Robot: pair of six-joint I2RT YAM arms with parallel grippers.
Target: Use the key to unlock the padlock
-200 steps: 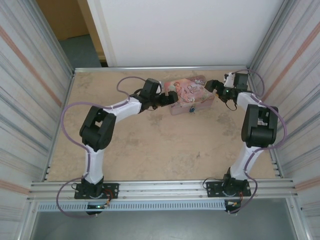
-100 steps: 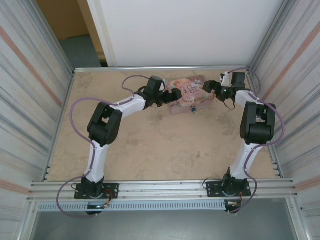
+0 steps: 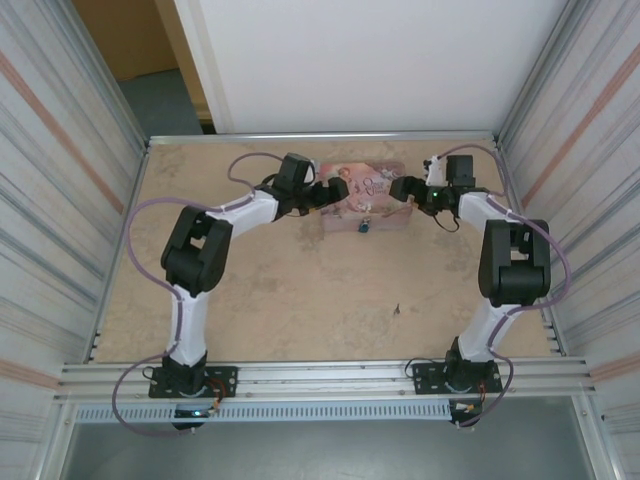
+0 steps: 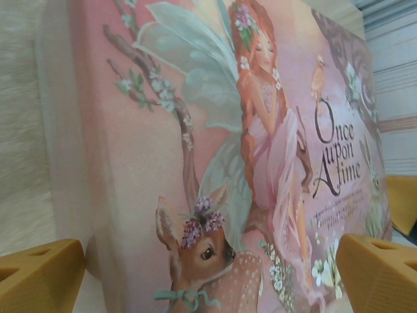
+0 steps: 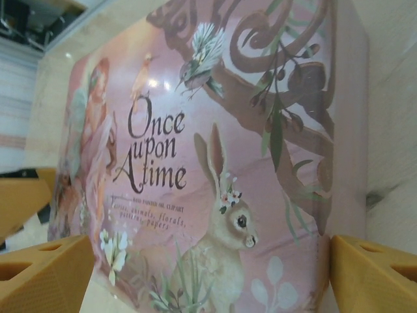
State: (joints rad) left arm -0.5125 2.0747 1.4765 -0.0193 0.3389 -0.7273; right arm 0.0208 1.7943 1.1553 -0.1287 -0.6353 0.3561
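The tiny blue-teal padlock hangs at the front side of a pink decorated tin at the back of the table. The key, a tiny dark item, lies alone on the table well in front of the tin. My left gripper stands open, its orange fingers straddling the tin's left end. From the other side my right gripper reaches in, and one of its fingers presses against the tin's right end. The wrist views do not show the padlock.
Corrugated metal walls close the table in on the left and right. A white panel stands behind it. An aluminium rail with both arm bases runs along the near edge. The tan tabletop stretches in front of the tin.
The tin has slid left across the table with the padlock. Both grippers moved left with it, and the right gripper's jaws closed in a little.
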